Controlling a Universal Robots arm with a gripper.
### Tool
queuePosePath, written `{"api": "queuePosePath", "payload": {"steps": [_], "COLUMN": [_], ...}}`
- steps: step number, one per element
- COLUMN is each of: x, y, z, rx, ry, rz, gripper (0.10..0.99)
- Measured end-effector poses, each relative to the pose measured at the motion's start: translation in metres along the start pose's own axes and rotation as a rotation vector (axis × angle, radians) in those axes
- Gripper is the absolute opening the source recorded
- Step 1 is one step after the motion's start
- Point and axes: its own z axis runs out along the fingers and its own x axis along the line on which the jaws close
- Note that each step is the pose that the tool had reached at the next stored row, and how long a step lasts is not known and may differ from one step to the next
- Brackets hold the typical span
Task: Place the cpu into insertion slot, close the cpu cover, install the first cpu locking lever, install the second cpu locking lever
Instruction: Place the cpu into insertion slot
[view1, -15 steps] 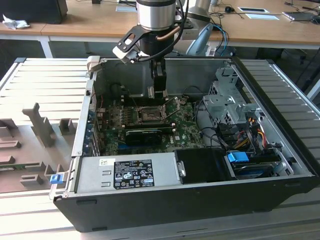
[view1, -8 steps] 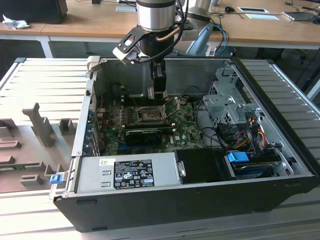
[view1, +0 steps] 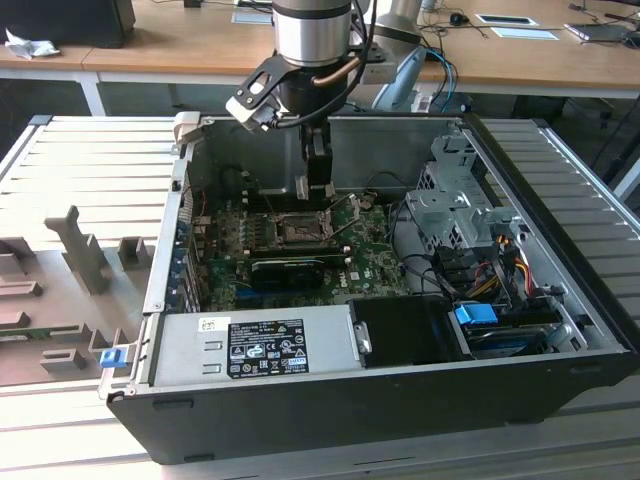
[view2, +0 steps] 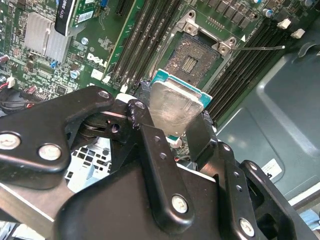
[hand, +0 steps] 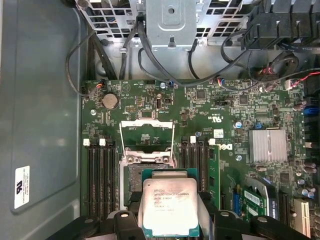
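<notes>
While the black claw (view1: 313, 185) hangs inside the open black pc case (view1: 400, 400) in the exterior view, it's over the green motherboard (view1: 370, 265). Second wrist view: claw clamped on flat square silver-topped cpu (view2: 175, 107), above small square black insertion slot (view2: 192, 57). First wrist view: thin silver cpu cover (hand: 148, 122) flipped open.

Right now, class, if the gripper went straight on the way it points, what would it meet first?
The gripper, shut on the cpu, points down at the motherboard. The cpu would probably meet the open insertion slot first, though its alignment and height above the slot are hard to judge.
</notes>
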Motion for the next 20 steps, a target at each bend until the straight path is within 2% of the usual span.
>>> {"api": "queuePosePath", "payload": {"steps": [12,16,20], "x": [0.002,0.0083,0.0085], "y": [-0.0005,-0.002,-0.0039], "z": [0.0047,0.0144,0.0233], "rx": [0.0,0.0,0.0], "ry": [0.0004,0.0005,0.0004], "rz": [0.0,0.001,0.001], "gripper": [0.529,0.529,0.529]}}
